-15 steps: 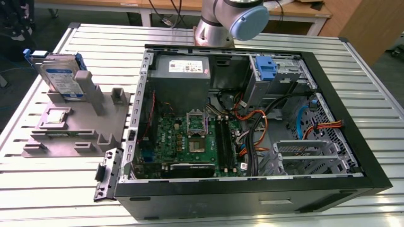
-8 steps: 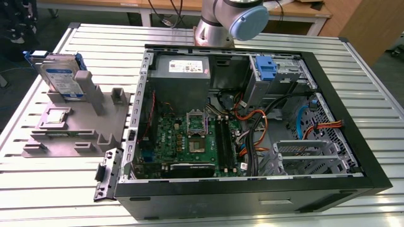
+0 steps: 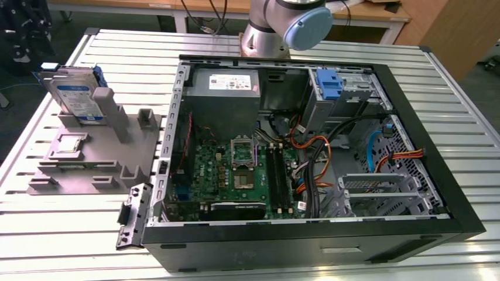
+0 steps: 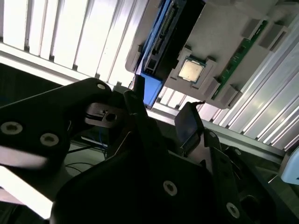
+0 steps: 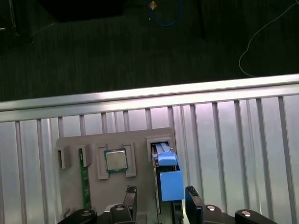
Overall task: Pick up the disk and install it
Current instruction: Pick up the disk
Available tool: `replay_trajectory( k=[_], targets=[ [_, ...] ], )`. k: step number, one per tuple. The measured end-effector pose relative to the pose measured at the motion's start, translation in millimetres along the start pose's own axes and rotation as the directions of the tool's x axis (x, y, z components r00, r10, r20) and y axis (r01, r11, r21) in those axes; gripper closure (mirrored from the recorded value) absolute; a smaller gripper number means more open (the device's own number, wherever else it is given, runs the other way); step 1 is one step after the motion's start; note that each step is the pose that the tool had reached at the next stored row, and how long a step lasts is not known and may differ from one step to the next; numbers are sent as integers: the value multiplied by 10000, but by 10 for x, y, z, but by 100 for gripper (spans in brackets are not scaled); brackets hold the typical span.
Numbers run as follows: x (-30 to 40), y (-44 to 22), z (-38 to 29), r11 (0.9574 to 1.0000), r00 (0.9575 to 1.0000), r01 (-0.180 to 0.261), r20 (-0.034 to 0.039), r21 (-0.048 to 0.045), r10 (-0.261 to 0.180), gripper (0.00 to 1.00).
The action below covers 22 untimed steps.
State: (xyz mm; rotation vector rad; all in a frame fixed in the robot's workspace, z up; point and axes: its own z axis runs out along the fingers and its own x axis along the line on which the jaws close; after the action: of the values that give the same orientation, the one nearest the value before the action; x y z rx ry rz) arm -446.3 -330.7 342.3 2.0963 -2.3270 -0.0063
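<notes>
The gripper [image 5: 161, 191] hangs spread and empty, its black fingers [image 5: 191, 198] framing the disk [image 5: 168, 179] without touching it. No step looks done. In the exterior view, the flat metal disk, in blue plastic rails, stands on edge in a grey moulded holder [image 3: 86, 170], at ten o'clock from the open case [image 3: 312, 240], on a ribbed aluminium table [image 3: 250, 41].
</notes>
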Motion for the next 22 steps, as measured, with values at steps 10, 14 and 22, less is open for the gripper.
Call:
replay_trajectory(
  k=[10,14,22],
  targets=[
    [-17,1,75,9994,9994,347,77,0,-347,47],
    [-29,10,104,9994,9993,352,86,-2,-352,47],
    [-42,49,190,9993,9992,368,164,0,-368,47]
  ],
)
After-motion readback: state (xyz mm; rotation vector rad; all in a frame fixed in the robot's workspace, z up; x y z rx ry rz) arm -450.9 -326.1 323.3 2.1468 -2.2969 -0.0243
